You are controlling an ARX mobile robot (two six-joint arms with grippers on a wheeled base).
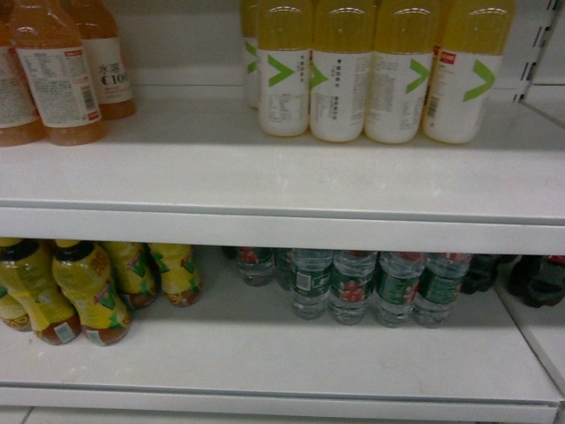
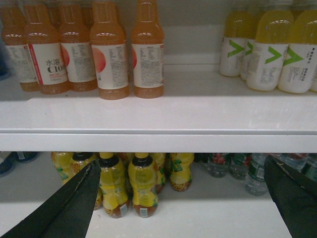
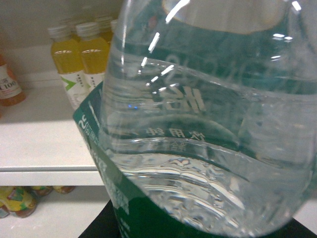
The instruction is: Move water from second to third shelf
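The water bottle (image 3: 208, 129) is filling my right wrist view, pressed close against the camera, its long axis leaning from lower left to upper right and its green label (image 3: 106, 168) wrapping the lower part. I cannot tell whether my right fingers are clamping it. Behind it, yellow drinks (image 3: 81, 59) are standing on a white shelf (image 3: 39, 144). My left fingers (image 2: 69, 208) are spreading wide apart, holding nothing, facing the yellow-labelled bottles (image 2: 142, 186).

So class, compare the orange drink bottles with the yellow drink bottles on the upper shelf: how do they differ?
The orange drink bottles stand left and carry red-marked white labels; the yellow drink bottles stand right, and their white labels bear green chevrons. Both groups stand upright on the same white shelf.
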